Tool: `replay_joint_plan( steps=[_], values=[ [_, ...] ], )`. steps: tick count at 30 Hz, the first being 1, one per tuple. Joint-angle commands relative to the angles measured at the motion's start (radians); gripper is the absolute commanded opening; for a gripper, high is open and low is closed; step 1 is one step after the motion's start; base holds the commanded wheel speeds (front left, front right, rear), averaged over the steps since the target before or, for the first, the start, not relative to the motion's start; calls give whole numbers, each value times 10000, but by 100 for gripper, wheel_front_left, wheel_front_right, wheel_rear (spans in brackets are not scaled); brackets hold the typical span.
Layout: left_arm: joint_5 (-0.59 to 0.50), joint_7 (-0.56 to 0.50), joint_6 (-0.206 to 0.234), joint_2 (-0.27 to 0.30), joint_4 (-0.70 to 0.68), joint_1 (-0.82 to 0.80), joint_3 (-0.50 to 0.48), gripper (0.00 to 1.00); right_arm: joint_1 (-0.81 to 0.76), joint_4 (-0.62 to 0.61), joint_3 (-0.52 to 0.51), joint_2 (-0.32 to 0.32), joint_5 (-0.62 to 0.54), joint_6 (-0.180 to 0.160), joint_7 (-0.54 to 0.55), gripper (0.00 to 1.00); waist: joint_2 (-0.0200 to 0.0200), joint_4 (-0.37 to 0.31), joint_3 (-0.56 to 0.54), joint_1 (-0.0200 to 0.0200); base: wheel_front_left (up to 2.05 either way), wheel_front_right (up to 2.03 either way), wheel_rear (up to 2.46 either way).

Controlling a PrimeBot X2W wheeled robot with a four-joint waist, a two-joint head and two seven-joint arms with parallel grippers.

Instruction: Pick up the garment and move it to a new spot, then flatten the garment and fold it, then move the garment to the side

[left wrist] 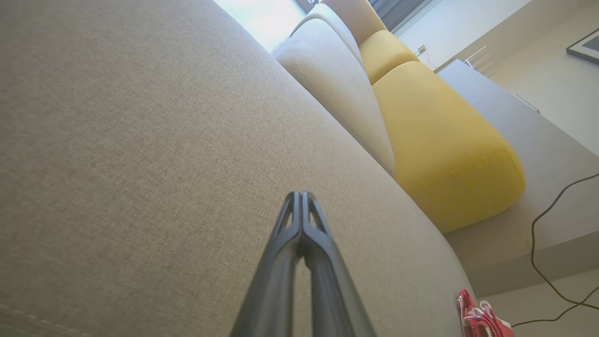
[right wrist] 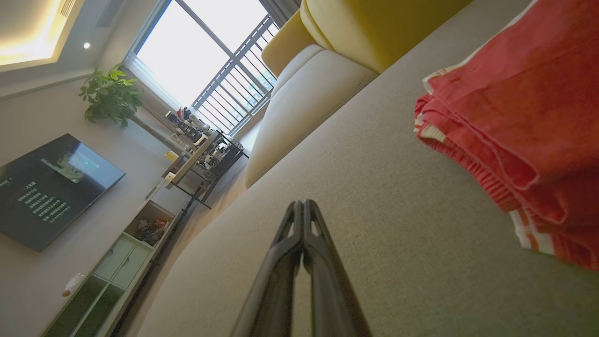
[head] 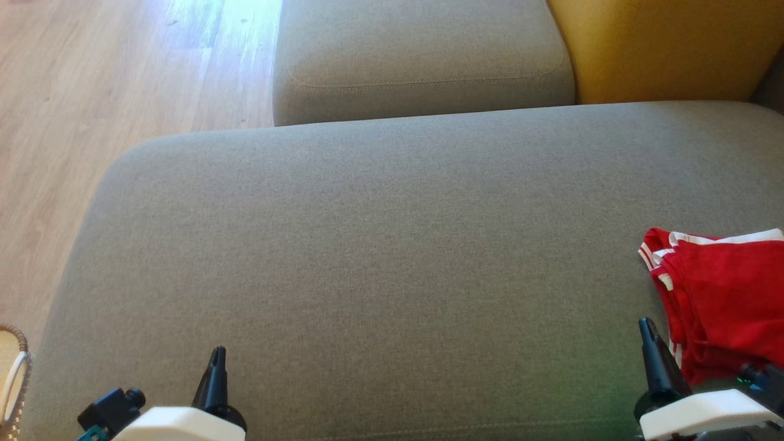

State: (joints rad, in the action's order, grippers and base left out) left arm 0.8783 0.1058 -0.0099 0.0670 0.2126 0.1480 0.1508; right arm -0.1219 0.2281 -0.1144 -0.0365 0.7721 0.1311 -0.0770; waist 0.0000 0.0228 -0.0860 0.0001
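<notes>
Left gripper closed, empty | right gripper closed, empty, just beside garment | garment folded at sofa right side, seemingly set aside, task near done

There is 1 red garment, and there are 2 grippers: the left gripper and the right gripper. The head view shows 2 grey cushions, the near grey cushion and the far grey cushion; the left wrist view shows 2 yellow cushions, the near yellow cushion and the far yellow cushion. The room also holds 1 television, 1 potted plant and 1 black cable.
</notes>
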Motion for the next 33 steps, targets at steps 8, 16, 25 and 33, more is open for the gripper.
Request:
replay_joint_plan(
  steps=[8, 16, 25, 33],
  values=[
    [1083, -252, -210, 145, -212, -828, -493, 0, 754, -228, 61, -82, 1193, -1, 260, 0, 0, -29, 113, -1, 0, 0, 0],
    [2000, -474, -349, 144, -140, -1064, -733, 0, 969, -173, 53, -90, 2192, -1, 489, 0, 0, -57, 221, -1, 0, 0, 0],
    [3032, -729, -506, 140, -58, -1332, -1010, 0, 1212, -111, 44, -99, 3322, -2, 748, 0, 0, -88, 344, -1, 0, 0, 0],
    [3831, -930, -628, 134, 6, -1540, -1229, 0, 1401, -63, 37, -105, 4200, -2, 949, 0, 0, -113, 439, -1, 0, 0, 0]
  ],
)
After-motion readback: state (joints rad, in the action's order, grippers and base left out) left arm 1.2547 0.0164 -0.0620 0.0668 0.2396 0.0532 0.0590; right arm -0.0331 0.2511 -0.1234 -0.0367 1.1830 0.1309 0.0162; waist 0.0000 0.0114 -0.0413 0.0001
